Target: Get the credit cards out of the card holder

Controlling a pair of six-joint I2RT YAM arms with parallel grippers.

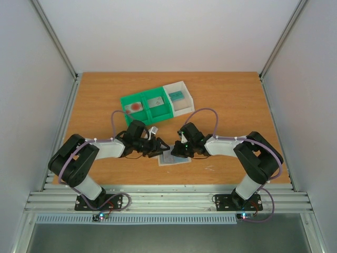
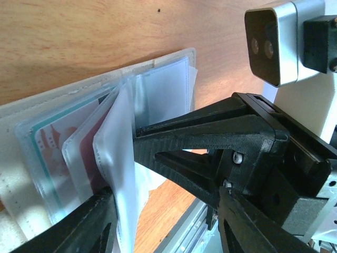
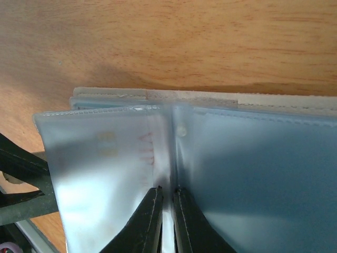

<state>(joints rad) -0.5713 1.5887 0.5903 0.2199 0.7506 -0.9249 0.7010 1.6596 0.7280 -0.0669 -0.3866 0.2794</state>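
Note:
The card holder (image 1: 178, 160) lies open on the table near the front edge, between both grippers. In the left wrist view its beige cover (image 2: 158, 60) holds clear sleeves; one has a teal-edged credit card (image 2: 47, 153), another a dark red card (image 2: 95, 166). My left gripper (image 1: 159, 147) (image 2: 120, 168) is open, a raised sleeve leaf standing between its fingers against the lower one. My right gripper (image 1: 176, 149) (image 3: 167, 191) is pinched on a thin clear sleeve at the holder's fold (image 3: 210, 96). A card with faint red print (image 3: 121, 153) shows through the left sleeve.
Behind the holder stands a green two-compartment tray (image 1: 167, 112), with a white card with a red circle (image 1: 135, 106) and a grey card (image 1: 156, 101). Beside it a white tray (image 1: 185, 87) holds a teal card (image 1: 176, 95). The table's metal front rail (image 1: 168, 197) lies close.

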